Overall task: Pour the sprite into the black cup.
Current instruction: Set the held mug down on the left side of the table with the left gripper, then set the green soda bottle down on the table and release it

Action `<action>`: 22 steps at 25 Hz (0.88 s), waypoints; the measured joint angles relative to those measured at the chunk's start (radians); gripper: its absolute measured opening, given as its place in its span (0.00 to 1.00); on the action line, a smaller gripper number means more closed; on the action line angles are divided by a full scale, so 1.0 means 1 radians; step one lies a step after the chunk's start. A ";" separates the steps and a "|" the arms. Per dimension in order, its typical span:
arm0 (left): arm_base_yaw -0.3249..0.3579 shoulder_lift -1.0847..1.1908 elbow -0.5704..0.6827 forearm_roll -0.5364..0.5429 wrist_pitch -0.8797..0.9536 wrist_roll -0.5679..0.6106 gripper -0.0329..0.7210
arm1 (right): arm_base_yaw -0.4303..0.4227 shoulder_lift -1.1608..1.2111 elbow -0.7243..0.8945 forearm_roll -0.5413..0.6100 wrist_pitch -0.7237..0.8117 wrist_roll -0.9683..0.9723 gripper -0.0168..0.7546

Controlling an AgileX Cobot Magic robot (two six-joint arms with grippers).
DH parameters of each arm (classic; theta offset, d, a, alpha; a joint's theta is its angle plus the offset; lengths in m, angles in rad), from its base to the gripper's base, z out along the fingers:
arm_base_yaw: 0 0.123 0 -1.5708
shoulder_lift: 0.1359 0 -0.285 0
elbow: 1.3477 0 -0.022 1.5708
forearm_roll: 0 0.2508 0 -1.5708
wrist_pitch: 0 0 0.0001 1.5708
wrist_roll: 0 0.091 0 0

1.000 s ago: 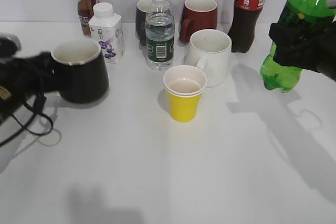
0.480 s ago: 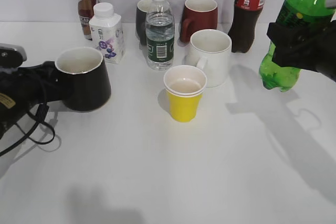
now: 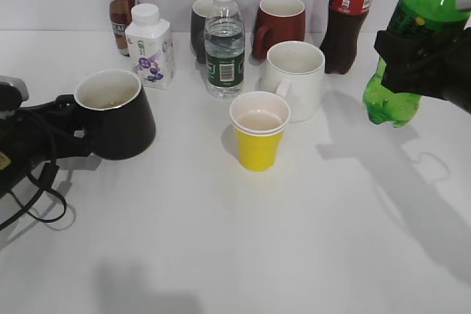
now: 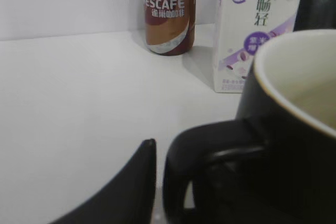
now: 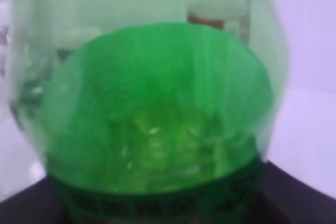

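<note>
— Left of the yellow paper cup (image 3: 258, 140), what's that arm got?

— The left hand (image 3: 70, 131) is opening around the loop handle of the black cup (image 3: 115, 114). The cup sits upright on the tabletop (image 3: 243, 240), white inside showing, rim up. From the wrist camera the handle fills the foreground, with a coffee bottle (image 4: 169, 11) and a small white carton (image 4: 255, 27) standing behind it.

— And the sprite?

— Well to the right of the yellow cup, off the tabletop. The right hand (image 3: 419, 68) grips the sprite (image 3: 407, 49) around its middle, and the bottle leans, its base lower and nearer the yellow cup, its top out of frame. Its wrist camera is filled with green plastic (image 5: 152, 124).

— What's behind the yellow cup?

— A white mug (image 3: 294, 79) just beside it, a clear water bottle (image 3: 223, 42), a dark red mug (image 3: 280, 26), a smaller dark mug (image 3: 199, 27) and a cola bottle (image 3: 344, 23).
</note>
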 joint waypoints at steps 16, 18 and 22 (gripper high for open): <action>0.000 -0.165 0.147 0.001 0.011 0.000 0.41 | 0.000 0.204 0.000 0.003 -0.174 0.002 0.54; 0.000 -0.195 0.165 0.003 0.011 0.000 0.41 | 0.000 0.238 0.000 0.003 -0.182 0.003 0.54; 0.000 -0.251 0.191 0.005 0.011 0.000 0.41 | 0.000 0.269 0.003 0.003 -0.182 0.004 0.54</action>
